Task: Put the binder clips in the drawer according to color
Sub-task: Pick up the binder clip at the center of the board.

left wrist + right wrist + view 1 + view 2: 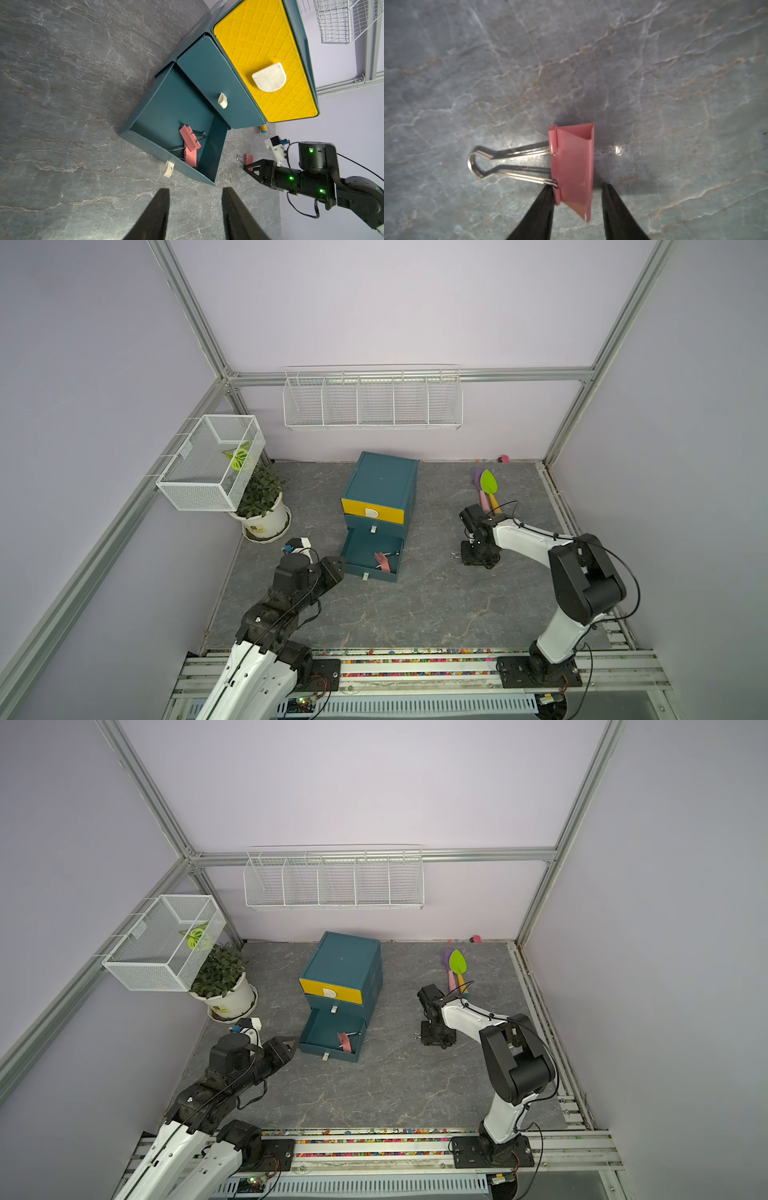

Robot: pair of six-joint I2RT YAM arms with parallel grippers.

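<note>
Now my right hand (577, 185) sits around a pink binder clip (572, 164) on the worktop (654, 83), not clenched yet. My left hand (195, 188) hangs open. Two pink clips (190, 139) lie in the bottom drawer (166, 108).

One pink binder clip (573, 166) lies on the grey surface, silver handles together; two more pink clips (190, 143) rest in the pulled-out bottom drawer (166, 108).

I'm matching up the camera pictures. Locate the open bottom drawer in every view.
In a top view: open bottom drawer, centre floor.
In a top view: same spot.
Left wrist: mid-picture, pink clips inside.
Right wrist: not in it.
Landmark: yellow drawer front above it.
</note>
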